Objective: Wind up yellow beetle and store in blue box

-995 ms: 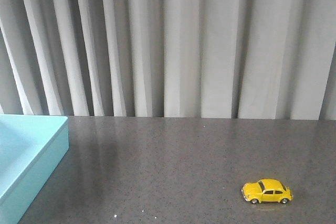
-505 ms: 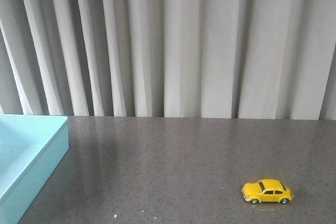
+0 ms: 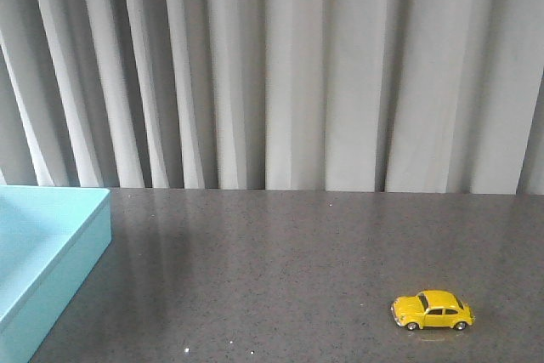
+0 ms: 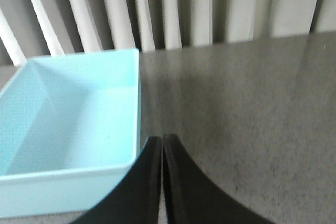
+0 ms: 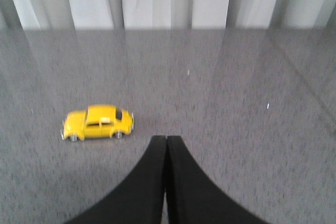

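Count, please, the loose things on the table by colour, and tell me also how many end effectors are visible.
Yellow: 1, the yellow beetle
Turquoise blue: 1, the blue box
Black end effectors: 2, the left end effector and the right end effector, both shut
Total: 4

Front view, static scene. Blue box sits at the near-left edge of the worktop, partly cut off by the frame; only its right wall and far-right corner are visible. Yellow beetle stands upright on all wheels, well apart from the box, to its right and nearer the camera, side-on w/ nose pointing toward the box. Worktop surface is dark grey, speckled. Grey pleated curtain hangs behind the box and worktop, spanning full width.
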